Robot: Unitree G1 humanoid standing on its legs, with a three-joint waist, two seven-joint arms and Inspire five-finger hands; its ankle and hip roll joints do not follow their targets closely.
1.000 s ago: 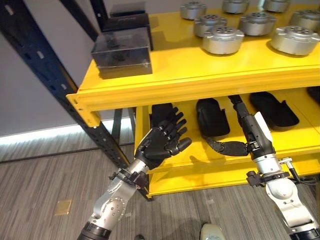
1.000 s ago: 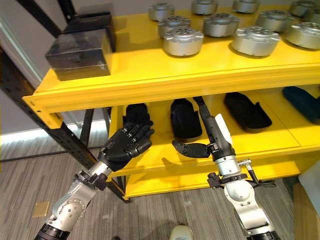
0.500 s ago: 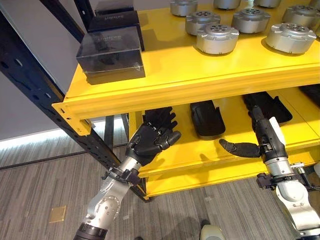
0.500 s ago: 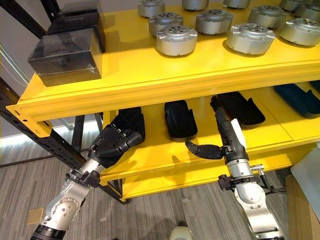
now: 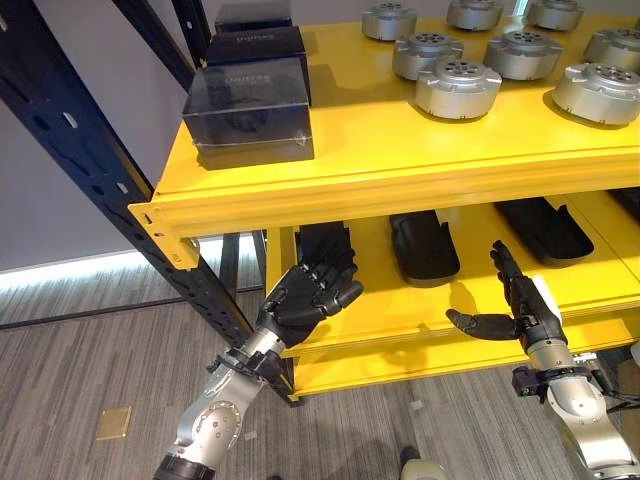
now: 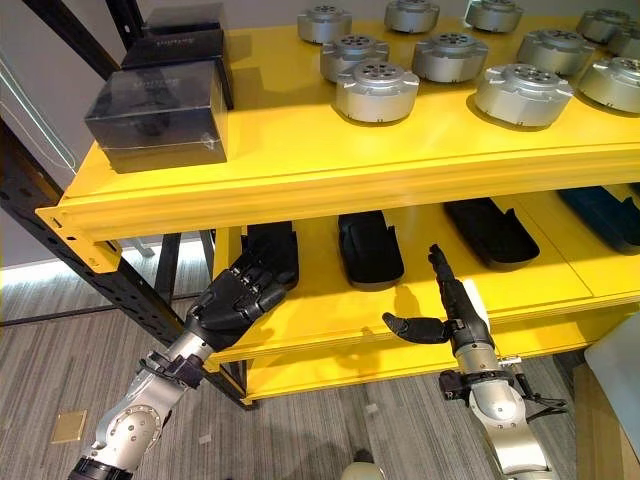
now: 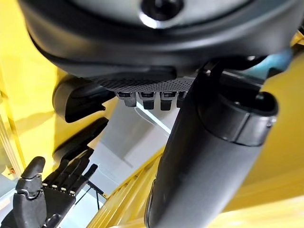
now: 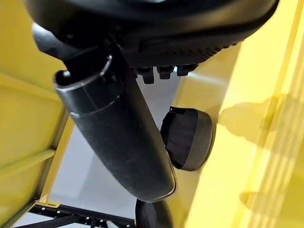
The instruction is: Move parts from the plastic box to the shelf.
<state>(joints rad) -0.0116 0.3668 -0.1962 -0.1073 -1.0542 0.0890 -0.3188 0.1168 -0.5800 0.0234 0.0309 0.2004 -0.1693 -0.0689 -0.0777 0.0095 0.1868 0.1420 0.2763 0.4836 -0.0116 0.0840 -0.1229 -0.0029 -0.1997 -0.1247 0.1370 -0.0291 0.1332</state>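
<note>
The left arm rises from the lower left, and the left hand [image 5: 305, 292] is held up at the front edge of the lower board of the yellow shelf [image 5: 400, 165], its back toward the camera. Its fingers are loosely bent and spread, closed on nothing. The fingertips lie just before the leftmost black part [image 5: 325, 243] on the lower board; whether they touch it cannot be told.

The right arm rises from the lower right. The right hand [image 5: 520, 305] stands edge-on over the lower board, fingers straight and pointing into the shelf, thumb stuck out sideways toward the left. It is released and holds nothing. It hangs between two more black parts: one [image 5: 424, 246] lies behind and to its left, the other [image 5: 544, 229] behind and slightly to its right, both apart from it. The right wrist view shows a dark part [image 8: 187, 138] past the thumb, on the yellow board.

On the top board sit round metal parts [image 5: 458, 87] in rows to the right and three dark boxes [image 5: 250, 108] in a line at the left end. The left wrist view shows the right hand [image 7: 40, 202] far off, fingers straight.
</note>
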